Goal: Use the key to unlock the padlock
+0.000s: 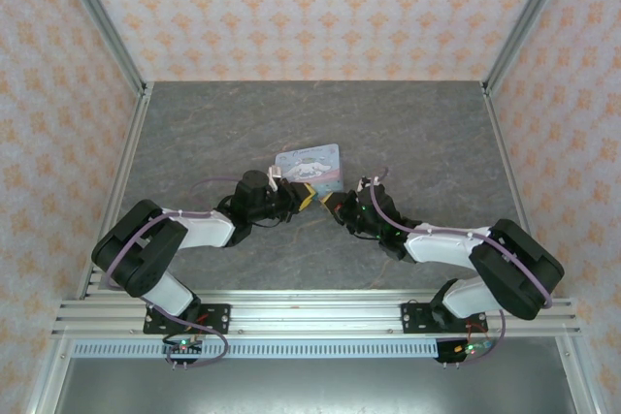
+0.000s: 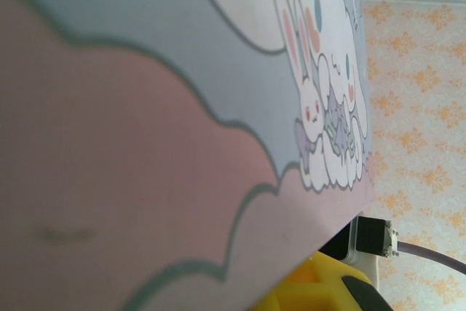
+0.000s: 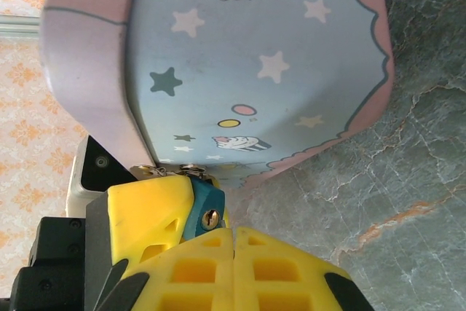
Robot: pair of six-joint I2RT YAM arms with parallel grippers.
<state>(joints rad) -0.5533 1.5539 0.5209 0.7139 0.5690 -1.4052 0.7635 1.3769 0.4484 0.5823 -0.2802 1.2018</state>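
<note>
Evidently unlocking lies ahead: against the tin's [image 3: 255, 49] near edge, the left end effector [image 1: 308, 199] clamps the padlock [image 3: 206, 207] hanging from the tin's hasp; the right end effector [image 3: 234, 238], fingers pressed shut, sits just beside its seemingly empty keyhole.

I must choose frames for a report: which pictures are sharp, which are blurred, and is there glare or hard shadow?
Top view: even, soft light, no glare, and the tin box is small but clear. Left wrist view: the tin box sits very near the lens, so its print looks slightly soft. Right wrist view: the padlock and the table are sharp, without hard shadows.
</note>
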